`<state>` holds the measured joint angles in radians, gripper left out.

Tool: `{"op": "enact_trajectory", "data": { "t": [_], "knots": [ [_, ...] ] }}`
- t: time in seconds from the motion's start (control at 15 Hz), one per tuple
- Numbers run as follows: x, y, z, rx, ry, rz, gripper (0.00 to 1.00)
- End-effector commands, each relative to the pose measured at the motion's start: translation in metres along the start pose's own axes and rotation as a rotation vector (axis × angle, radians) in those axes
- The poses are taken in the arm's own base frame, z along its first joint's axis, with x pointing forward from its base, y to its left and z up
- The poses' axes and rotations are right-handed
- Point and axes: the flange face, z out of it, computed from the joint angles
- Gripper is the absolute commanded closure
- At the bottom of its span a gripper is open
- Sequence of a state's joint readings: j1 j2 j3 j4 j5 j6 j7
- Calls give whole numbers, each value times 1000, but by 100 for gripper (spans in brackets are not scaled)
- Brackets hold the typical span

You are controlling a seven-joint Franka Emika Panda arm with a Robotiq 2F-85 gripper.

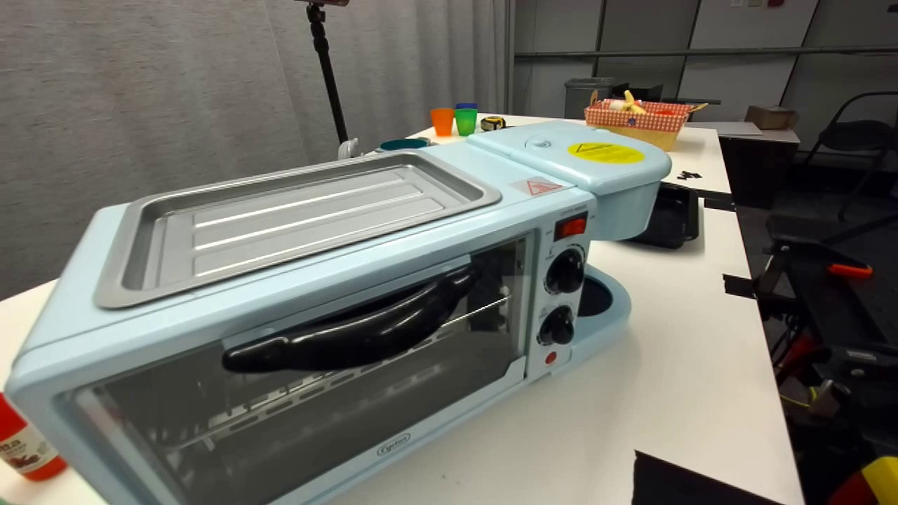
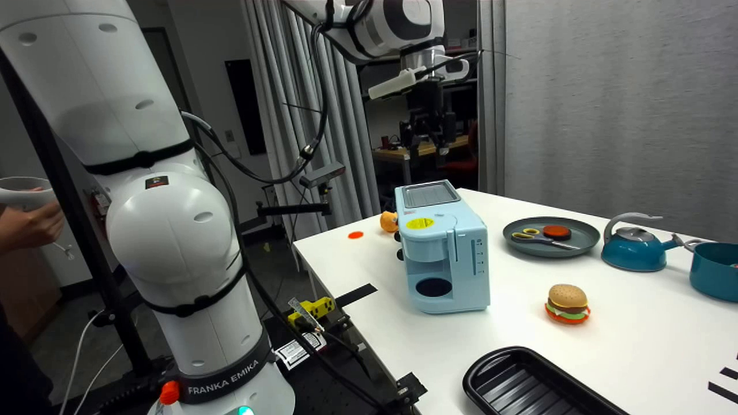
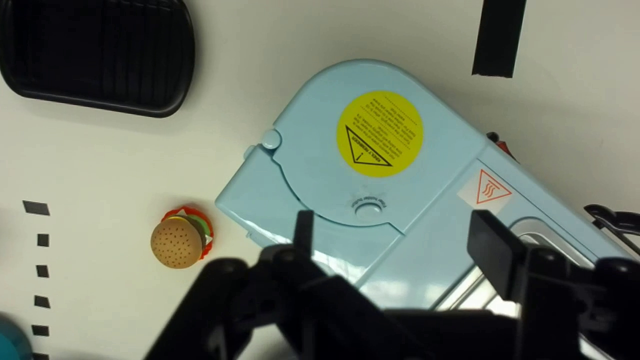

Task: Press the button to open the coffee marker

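The coffee marker is the pale blue rounded end section of the combo appliance (image 1: 621, 210), also seen in an exterior view (image 2: 425, 249) and the wrist view (image 3: 320, 135). Its lid is closed and bears a yellow round patch (image 3: 380, 134). A small round button (image 3: 368, 210), labelled as the filter holder button, sits on the lid near the oven section; it also shows in an exterior view (image 1: 539, 144). My gripper (image 2: 428, 141) is high above the appliance, touching nothing. In the wrist view the gripper (image 3: 392, 230) is open, with its fingers wide apart and nothing between them.
The oven section (image 1: 365, 414) has a black handle (image 1: 358, 340) and a metal tray (image 1: 302, 217) on top. A toy burger (image 2: 567, 304), black pan (image 2: 530, 383), grey plate (image 2: 585, 230), teal kettle (image 2: 634, 251) and teal pot (image 2: 715, 271) stand around it.
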<state>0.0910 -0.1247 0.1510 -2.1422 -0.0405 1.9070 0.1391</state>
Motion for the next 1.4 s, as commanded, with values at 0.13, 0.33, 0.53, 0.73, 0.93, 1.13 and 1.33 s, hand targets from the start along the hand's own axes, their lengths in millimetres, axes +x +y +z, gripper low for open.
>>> {"op": "enact_trajectory", "data": {
  "t": [0.13, 0.33, 0.53, 0.73, 0.93, 1.13, 1.33],
  "knots": [
    [22, -4, 13, 5, 13, -12, 65],
    [34, -3, 23, 19, 29, -10, 87],
    [43, -2, 35, 30, 41, -5, 100],
    [46, -1, 46, 43, 38, 1, 100],
    [46, -2, 56, 48, 22, 2, 100],
    [47, 0, 62, 55, 13, 8, 100],
    [46, 0, 67, 60, 7, 11, 100]
  ]
}}
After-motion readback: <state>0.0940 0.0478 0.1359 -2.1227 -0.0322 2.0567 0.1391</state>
